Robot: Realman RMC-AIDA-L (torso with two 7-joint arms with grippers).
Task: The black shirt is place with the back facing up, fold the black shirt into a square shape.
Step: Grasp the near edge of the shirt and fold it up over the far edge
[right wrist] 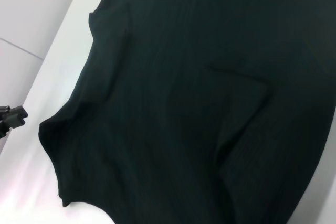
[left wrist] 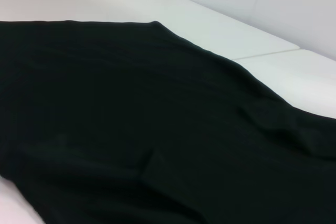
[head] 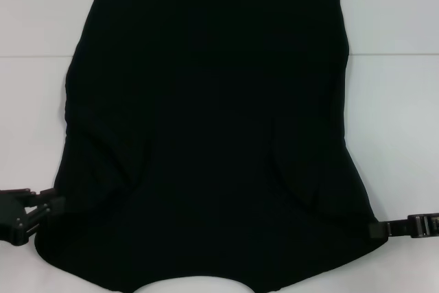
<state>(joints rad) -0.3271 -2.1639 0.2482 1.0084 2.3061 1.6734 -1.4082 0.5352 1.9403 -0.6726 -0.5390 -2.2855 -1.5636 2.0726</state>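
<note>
White surface point(head: 398, 101) carries black shirt point(head: 206, 135), plain side up; I set left hand point(head: 51, 207) and right hand point(head: 376, 230) at sleeve edges for folding, grip state unclear.

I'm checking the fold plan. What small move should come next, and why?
Probably the left tool should open, then close on the shirt's near left corner, then lift. The left tool and right tool sit low at its opposite side edges. The shirt lies spread on the white table, plain face up, sleeves seemingly tucked in, not yet a square.
</note>
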